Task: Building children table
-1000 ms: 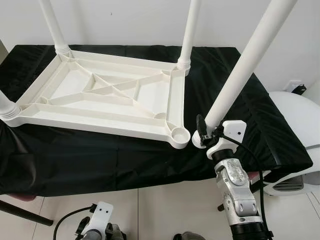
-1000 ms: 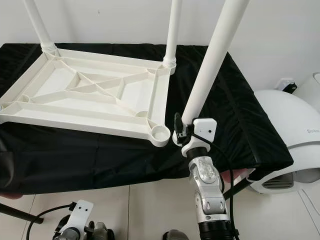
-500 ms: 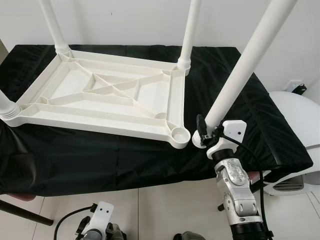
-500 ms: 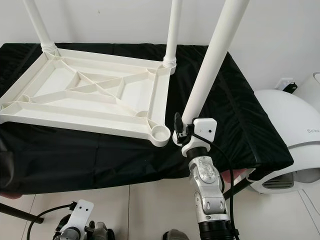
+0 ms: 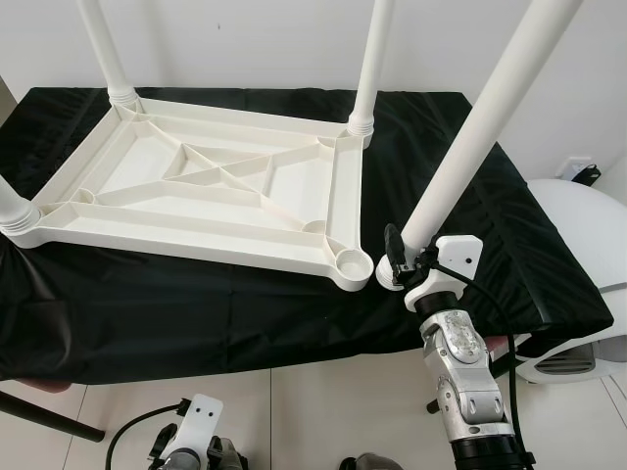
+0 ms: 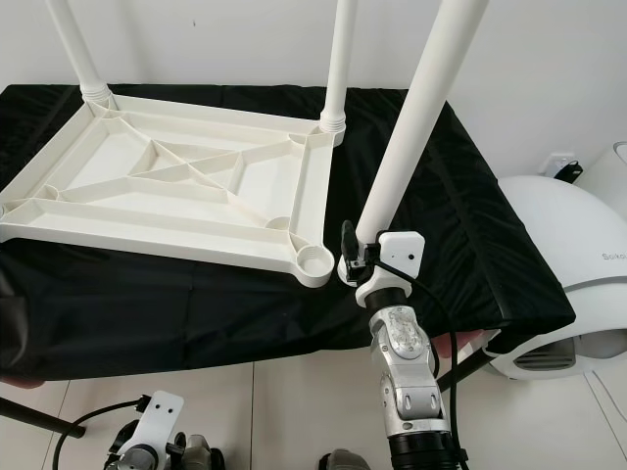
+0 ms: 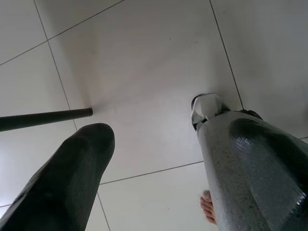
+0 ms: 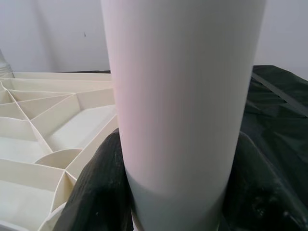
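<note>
An upturned white plastic tabletop (image 5: 211,186) lies on a black-covered table. Three white legs stand in its corners: far left (image 5: 103,44), far right (image 5: 372,59) and near left (image 5: 12,211). The near right corner socket (image 5: 351,263) is empty. My right gripper (image 5: 400,266) is shut on the bottom end of a fourth white leg (image 5: 480,127), which leans up and to the right, its foot just right of that socket. In the right wrist view the leg (image 8: 183,110) sits between both black fingers (image 8: 98,187). My left gripper (image 7: 154,159) hangs open above the tiled floor.
The black cloth (image 5: 460,196) covers the table to its edges. A white rounded appliance (image 5: 583,245) stands at the right. A dark table leg stands on the floor tiles, and a person's toes (image 7: 209,207) show near the left gripper.
</note>
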`<state>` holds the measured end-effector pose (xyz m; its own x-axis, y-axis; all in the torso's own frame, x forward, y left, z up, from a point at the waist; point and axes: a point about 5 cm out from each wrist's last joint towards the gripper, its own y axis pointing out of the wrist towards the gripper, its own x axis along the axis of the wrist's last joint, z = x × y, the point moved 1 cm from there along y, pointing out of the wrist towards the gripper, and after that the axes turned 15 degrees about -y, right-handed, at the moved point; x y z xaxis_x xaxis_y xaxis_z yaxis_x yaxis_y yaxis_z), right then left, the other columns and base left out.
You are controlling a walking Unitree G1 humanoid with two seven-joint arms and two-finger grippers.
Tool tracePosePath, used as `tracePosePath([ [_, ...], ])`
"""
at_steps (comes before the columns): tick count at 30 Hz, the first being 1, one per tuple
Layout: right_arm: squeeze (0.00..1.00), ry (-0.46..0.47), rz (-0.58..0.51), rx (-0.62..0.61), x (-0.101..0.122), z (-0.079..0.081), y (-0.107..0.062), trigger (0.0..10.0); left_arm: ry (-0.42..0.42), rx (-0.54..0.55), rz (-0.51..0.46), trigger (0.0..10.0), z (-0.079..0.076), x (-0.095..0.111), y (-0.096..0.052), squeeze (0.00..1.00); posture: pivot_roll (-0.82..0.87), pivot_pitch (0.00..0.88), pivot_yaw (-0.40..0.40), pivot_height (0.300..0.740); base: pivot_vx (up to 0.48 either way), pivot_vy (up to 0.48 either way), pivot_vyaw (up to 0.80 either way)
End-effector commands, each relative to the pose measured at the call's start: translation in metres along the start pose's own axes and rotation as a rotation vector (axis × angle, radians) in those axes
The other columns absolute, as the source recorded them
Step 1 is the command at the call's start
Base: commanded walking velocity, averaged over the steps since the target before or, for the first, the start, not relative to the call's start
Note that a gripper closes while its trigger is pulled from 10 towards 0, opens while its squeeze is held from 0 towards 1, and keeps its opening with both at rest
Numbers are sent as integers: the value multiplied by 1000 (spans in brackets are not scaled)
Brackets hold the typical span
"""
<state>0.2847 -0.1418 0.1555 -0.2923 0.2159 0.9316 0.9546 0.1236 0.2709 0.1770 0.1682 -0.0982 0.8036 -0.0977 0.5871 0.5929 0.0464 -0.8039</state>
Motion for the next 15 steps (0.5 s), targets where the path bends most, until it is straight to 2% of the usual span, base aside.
tracePosePath([
  [1, 0, -1, -11, -3, 1, 0, 1, 10000, 1, -50, 88, 10000, -7, -21, -4, 0, 1, 103, 3, 740, 0, 0, 0],
  [15, 0, -2, -11, -6, 2, 0, 1, 10000, 0, -54, 82, 10000, -9, -20, -4, 0, 1, 108, 4, 740, 0, 0, 0],
])
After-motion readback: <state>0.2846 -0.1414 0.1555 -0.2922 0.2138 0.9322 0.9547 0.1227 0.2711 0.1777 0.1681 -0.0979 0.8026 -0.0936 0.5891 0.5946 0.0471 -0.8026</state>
